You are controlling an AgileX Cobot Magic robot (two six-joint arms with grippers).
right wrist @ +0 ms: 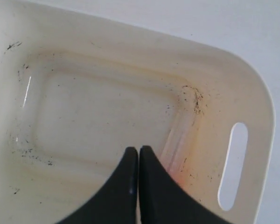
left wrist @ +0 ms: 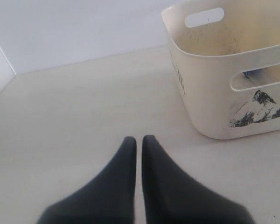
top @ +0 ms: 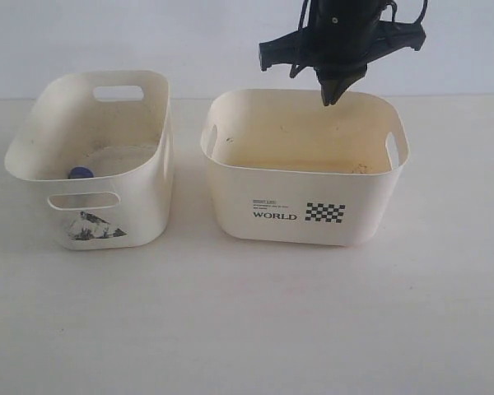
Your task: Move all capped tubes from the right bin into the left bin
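We find a clear tube still in the right bin [top: 305,206]. One blue-capped tube [top: 81,173] lies in the left bin [top: 140,216] beside it; any others are hidden. The right end effector [top: 331,100], pressed together and empty, hangs above the right bin's rear wall. The left end effector [left wrist: 139,140] is likewise closed. We judge the job not yet finished.

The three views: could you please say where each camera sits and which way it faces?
Exterior view: in front, raised, facing the left bin and right bin; the right claw shows above the right bin.
Left wrist view: on the left arm, looking along the shut left claw across the table at the left bin.
Right wrist view: on the right arm, looking down past the shut right claw into the right bin.
Shared: exterior and left wrist show the left bin's picture.
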